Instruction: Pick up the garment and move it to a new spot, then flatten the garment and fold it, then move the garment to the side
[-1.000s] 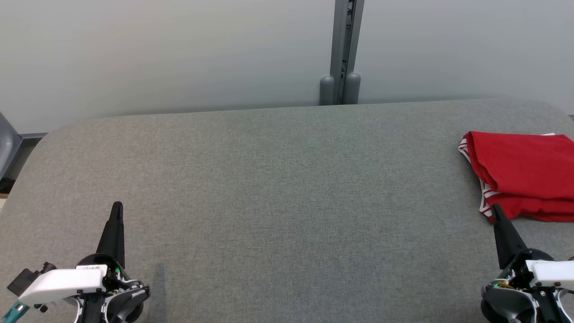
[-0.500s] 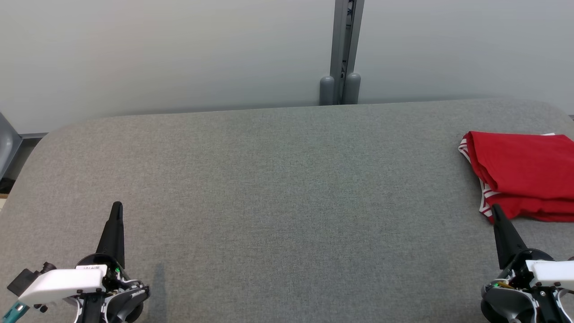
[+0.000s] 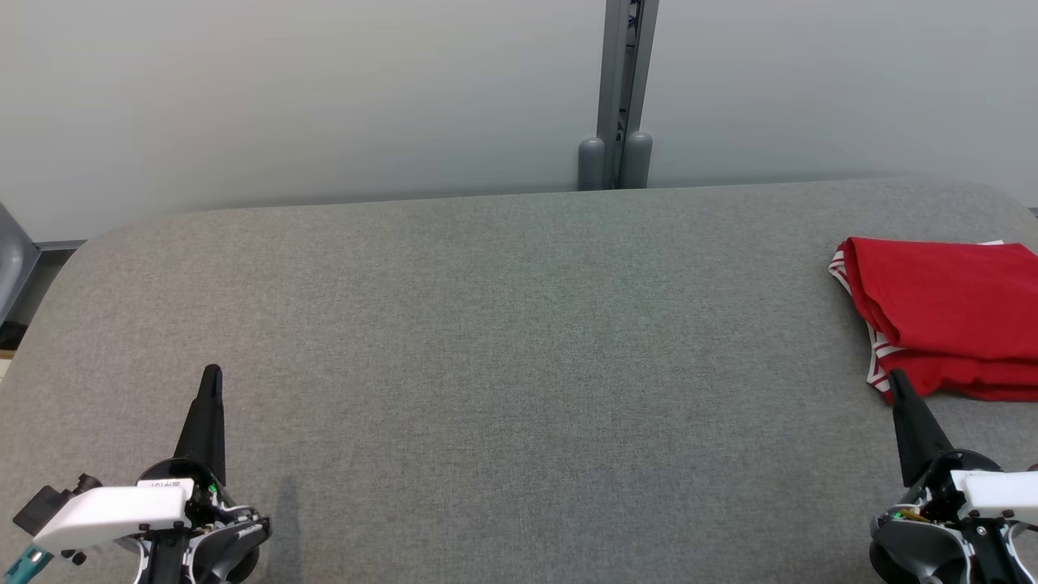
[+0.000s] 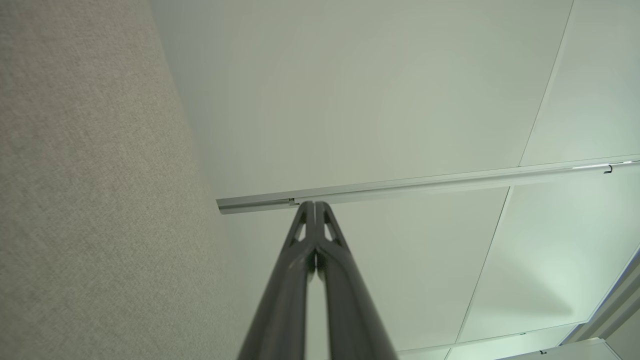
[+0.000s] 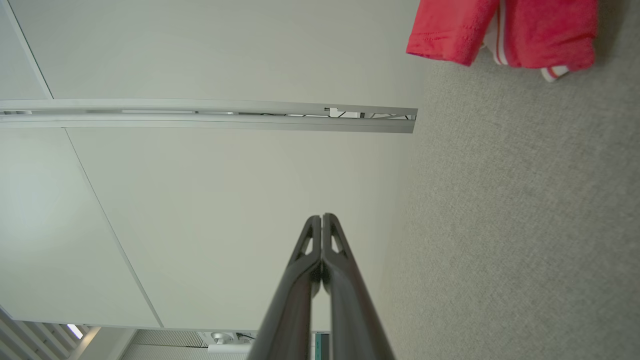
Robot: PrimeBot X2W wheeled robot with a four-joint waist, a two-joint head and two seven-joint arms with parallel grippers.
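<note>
Both pinched shut, holding nothing: left hand (image 3: pixel 212 373) at 7 o'clock, right hand (image 3: pixel 895 378) at 4 o'clock, just beside folded red garment (image 3: pixel 949 308) at 3 o'clock on grey surface (image 3: pixel 519 365).

nothing has changed
my left end effector (image 3: pixel 211 373), right end effector (image 3: pixel 895 377) and the garment (image 3: pixel 949 308) match the earlier pictures.

Grey fabric tabletop (image 3: pixel 519 341), far corners rounded. Pale wall (image 3: pixel 284 97) stands directly behind its far edge. Grey vertical post (image 3: pixel 626 73) on the wall, right of centre. Two rounded grey caps (image 3: pixel 591 162) side by side at the post's foot, meeting the tabletop's far edge. Grey curved object (image 3: pixel 8 264) beyond the left edge, cropped, not identifiable. Thin seams (image 4: pixel 540 90) divide the wall into panels.
</note>
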